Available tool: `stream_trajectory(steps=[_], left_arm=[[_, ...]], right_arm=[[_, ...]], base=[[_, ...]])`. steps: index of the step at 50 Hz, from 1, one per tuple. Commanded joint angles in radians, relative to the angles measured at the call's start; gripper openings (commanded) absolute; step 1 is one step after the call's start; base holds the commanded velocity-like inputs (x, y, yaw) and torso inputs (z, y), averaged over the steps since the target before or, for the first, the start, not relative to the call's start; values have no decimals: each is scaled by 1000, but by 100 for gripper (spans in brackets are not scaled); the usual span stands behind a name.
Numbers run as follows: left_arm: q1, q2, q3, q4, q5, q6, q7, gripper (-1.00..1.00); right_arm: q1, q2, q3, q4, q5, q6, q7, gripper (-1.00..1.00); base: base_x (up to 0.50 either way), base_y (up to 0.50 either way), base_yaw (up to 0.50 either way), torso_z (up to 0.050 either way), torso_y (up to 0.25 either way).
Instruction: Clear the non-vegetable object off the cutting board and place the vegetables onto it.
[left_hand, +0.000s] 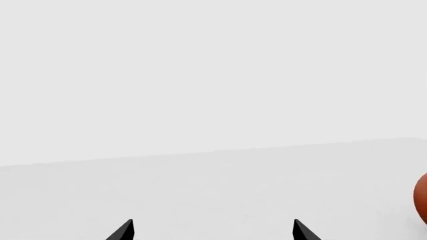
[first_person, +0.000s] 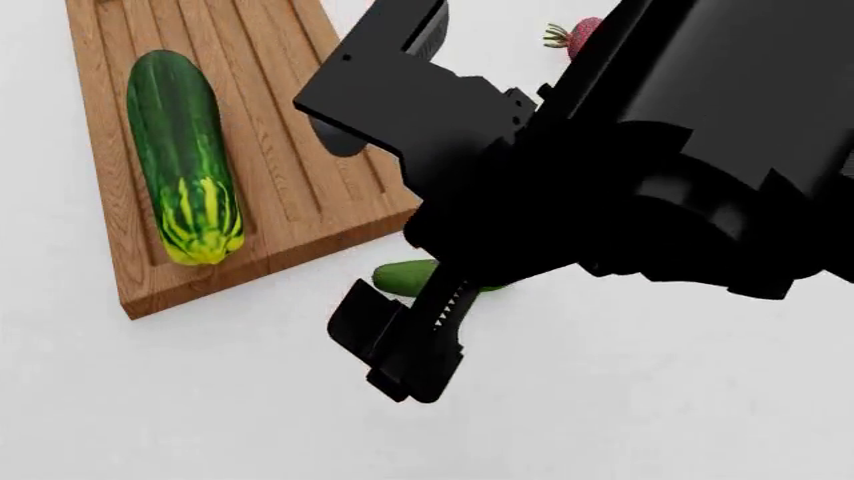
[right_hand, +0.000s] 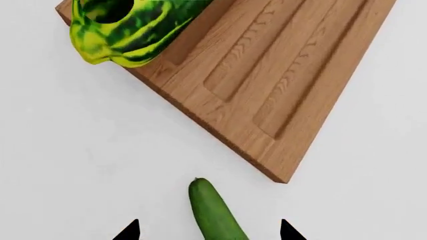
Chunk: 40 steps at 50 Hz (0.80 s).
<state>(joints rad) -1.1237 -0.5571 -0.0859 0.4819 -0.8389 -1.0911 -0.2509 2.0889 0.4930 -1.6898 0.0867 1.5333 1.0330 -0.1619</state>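
White desk (first_person: 641, 410) carries everything. Cutting board (first_person: 267, 130), light-brown wood with lengthwise grooves, lies at the head view's upper left, its near corner close to the robot. Right arm (first_person: 641, 170), black and bulky, crosses the middle and right of the head view and hides part of the board's right edge. Large cucumber (first_person: 180, 150), dark green with a yellow-striped end, lies lengthwise on the board's left side, striped end toward the near edge; right wrist view shows that end (right_hand: 127, 30) resting on the wood. Right gripper (right_hand: 210, 230) hangs low over the desk just off the board's near corner, jaws open, two black tips either side of the small cucumber (right_hand: 213, 212), no contact visible. Small cucumber is on the desk, off the board, near its corner; head view shows only its green end (first_person: 407, 277) poking out under the arm. Radish (first_person: 583, 37), pink-red with green stem, sits on the desk right of the board, well apart from it, partly hidden by the arm. Left gripper (left_hand: 213, 231): jaws open, tips apart over bare desk, nothing between them. An orange-brown round thing (left_hand: 421, 197) is cut off at the left wrist view's edge; cannot tell what it is.
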Motion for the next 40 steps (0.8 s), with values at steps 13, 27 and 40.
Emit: stream_trajectory(steps=[13, 27, 40], left_arm=[[-6, -5, 5, 2, -10, -4, -9, 100], [-5, -8, -2, 6, -21, -5, -16, 100], [1, -9, -6, 10, -26, -2, -23, 100]], right_arm=[[-69, 2, -33, 23, -72, -37, -52, 100], [-105, -4, -58, 66, -97, -36, -65, 100], [-98, 13, -56, 28, -84, -17, -39, -100]], base=[[0, 0, 0, 0, 0], [1, 0, 0, 0, 0], [0, 0, 0, 0, -1]])
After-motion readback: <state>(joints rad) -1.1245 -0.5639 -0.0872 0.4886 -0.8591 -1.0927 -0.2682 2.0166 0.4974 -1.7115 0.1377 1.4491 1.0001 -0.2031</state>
